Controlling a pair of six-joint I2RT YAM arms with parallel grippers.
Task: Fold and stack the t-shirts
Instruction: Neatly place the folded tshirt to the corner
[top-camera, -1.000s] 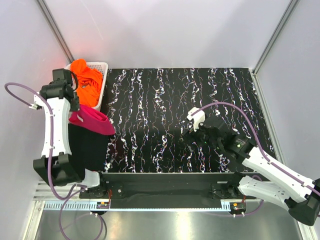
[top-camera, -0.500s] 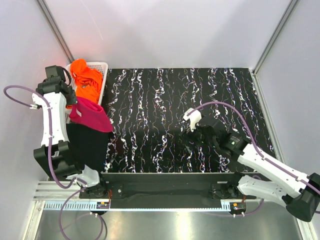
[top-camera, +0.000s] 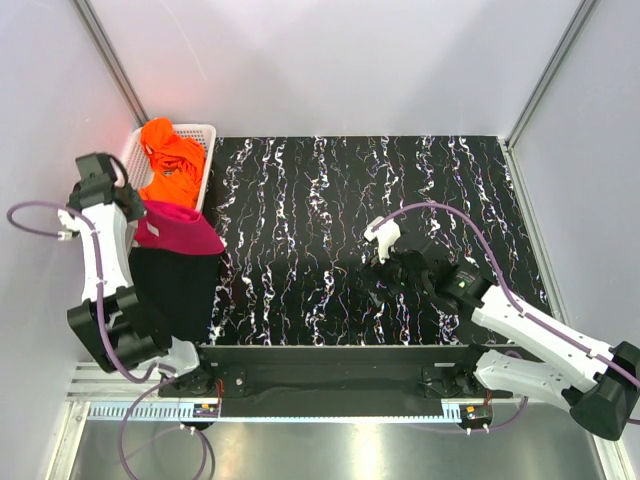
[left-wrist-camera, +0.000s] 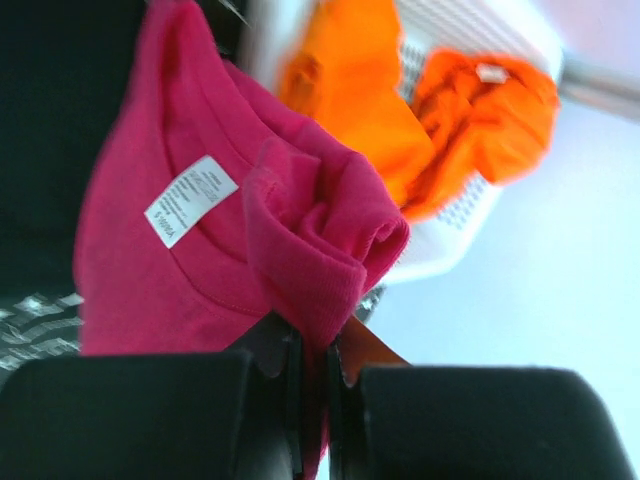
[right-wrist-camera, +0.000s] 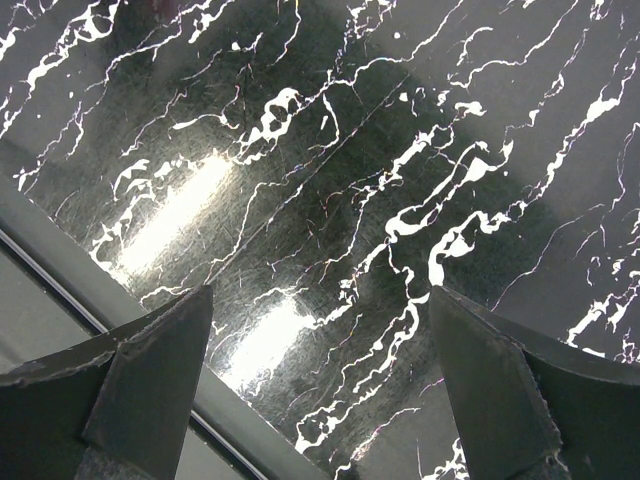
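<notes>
Left gripper (left-wrist-camera: 310, 372): jaws were pressed together on a fold of cloth at the collar of the pink t-shirt (left-wrist-camera: 200, 250); one such gripper, at the far left of the scene.
Pink t-shirt: one counted. It hung bunched from the left gripper, collar side up, with one white label (left-wrist-camera: 190, 200) showing inside the neck. In the top view it lay over the far end of the black t-shirt (top-camera: 175, 285); whether the two cloths touched could not be told.
Black t-shirt: one counted, folded flat at the near left edge of the mat (top-camera: 400, 180).
Orange t-shirts (top-camera: 170, 160): orange cloth showed in two bunches in the left wrist view; the number of garments could not be told. All of it sat in the basket (top-camera: 203, 130), part draped over the rim.
Basket: one counted, white lattice plastic, at the far left corner, just beyond the pink t-shirt.
Right gripper (right-wrist-camera: 320, 300): fingers were spread wide apart and held nothing; one such gripper, low over bare mat at the near centre-right, well apart from all cloth.
Mat: one counted, black with white veins, covering the work surface between both arms.
Arms: two counted, one on each side.
</notes>
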